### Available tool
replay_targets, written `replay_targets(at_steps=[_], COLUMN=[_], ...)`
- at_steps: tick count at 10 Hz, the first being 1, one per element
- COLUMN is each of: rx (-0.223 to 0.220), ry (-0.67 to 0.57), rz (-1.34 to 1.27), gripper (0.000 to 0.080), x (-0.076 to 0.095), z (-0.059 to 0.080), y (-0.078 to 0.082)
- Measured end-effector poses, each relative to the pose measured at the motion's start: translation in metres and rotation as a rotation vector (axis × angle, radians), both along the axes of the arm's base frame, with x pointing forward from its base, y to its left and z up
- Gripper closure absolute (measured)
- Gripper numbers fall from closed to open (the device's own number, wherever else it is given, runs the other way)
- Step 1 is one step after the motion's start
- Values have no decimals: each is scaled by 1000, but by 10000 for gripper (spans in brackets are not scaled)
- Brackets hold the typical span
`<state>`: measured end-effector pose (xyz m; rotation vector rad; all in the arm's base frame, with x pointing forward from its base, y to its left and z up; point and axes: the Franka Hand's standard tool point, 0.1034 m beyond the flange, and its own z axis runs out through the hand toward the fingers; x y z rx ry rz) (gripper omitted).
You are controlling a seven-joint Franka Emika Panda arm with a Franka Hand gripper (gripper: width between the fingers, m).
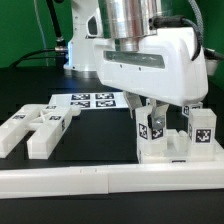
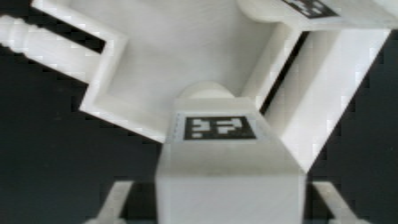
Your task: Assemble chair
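The chair (image 1: 172, 150) was not yet whole. Part of it stood built up at the exterior view's right, just behind the long white border rail (image 1: 90, 182), and the rest lay loose at the exterior view's left. No word or brand could be read anywhere; the only print was square black-and-white tags.

At the left lay one loose H-shaped piece. Toward the middle and farther back, the marker board (image 1: 92, 100) showed four tags. Right of it the gripper (image 1: 152, 112) pointed straight down onto a tagged post (image 1: 152, 130), its jaws drawn narrow and clamped on that post. A second tagged post (image 1: 201, 130) stood near it at the far right.

In the wrist view the held post (image 2: 222, 165) carried one tag and sat between the two fingers (image 2: 119, 205), with a white slab (image 2: 178, 70) behind it.
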<state>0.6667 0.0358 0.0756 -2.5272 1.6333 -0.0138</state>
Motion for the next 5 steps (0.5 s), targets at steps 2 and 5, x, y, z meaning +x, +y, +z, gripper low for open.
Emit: replay_targets(at_steps=[2, 5], rx=[-4, -31], ry=[-4, -36], rz=[52, 348], gripper=[395, 162], x=[0, 1], z=[0, 1], y=[0, 1])
